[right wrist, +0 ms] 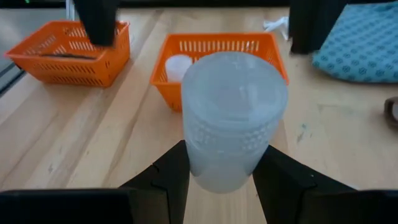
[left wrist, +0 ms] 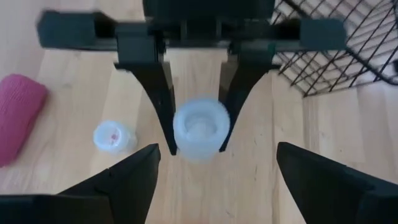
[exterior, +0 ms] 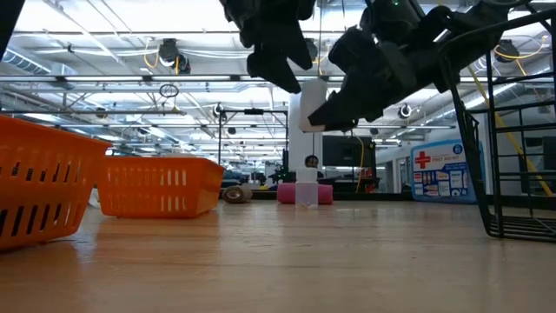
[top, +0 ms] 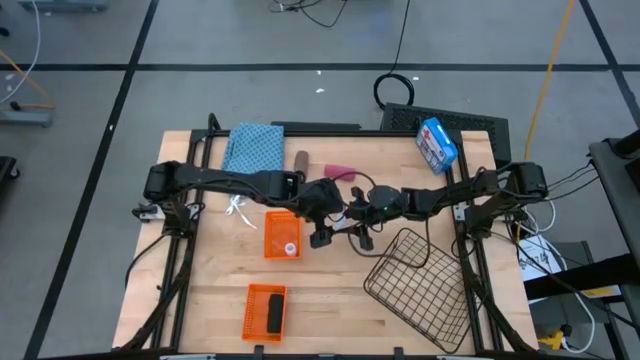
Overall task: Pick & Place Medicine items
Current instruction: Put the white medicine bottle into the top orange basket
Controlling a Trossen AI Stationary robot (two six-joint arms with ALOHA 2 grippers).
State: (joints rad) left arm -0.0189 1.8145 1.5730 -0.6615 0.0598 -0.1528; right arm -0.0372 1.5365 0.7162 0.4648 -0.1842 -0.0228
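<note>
**Held item.** The right gripper point(right wrist: 221, 155) is clamped on a small white translucent round vial point(right wrist: 233, 112). Its two dark fingers press the ribbed lower band from opposite sides, which leaves the cap end clear. The vial is off the light wooden table point(top: 210, 300), above its middle, beside the black wire basket point(left wrist: 336, 50).

**Left end effector.** The left gripper point(left wrist: 214, 158) is released. Its fingers stand wide apart on either side of the vial and touch nothing. It faces the right gripper nose to nose, which reads as a transfer between the arms with the right arm now carrying the load.

**Sorting layout.**
- The nearer orange slotted plastic basket point(right wrist: 217, 43) already holds one white vial point(right wrist: 177, 67), so it is probably the bin for vials.
- The second orange basket point(top: 266, 310) holds a black cylinder.
- Another white vial point(left wrist: 114, 135) and a pink cylinder point(left wrist: 18, 115) lie on the wood and are not yet sorted.
- A brown cylinder point(top: 302, 160) lies beside the blue patterned cloth point(top: 252, 148).

**Arm pose.** Both arms reach inward from their side mounts and meet over the table centre, with the wrists raised clear of the surface. The right wrist points toward the orange baskets. The low view does not show how high the vial rides.
</note>
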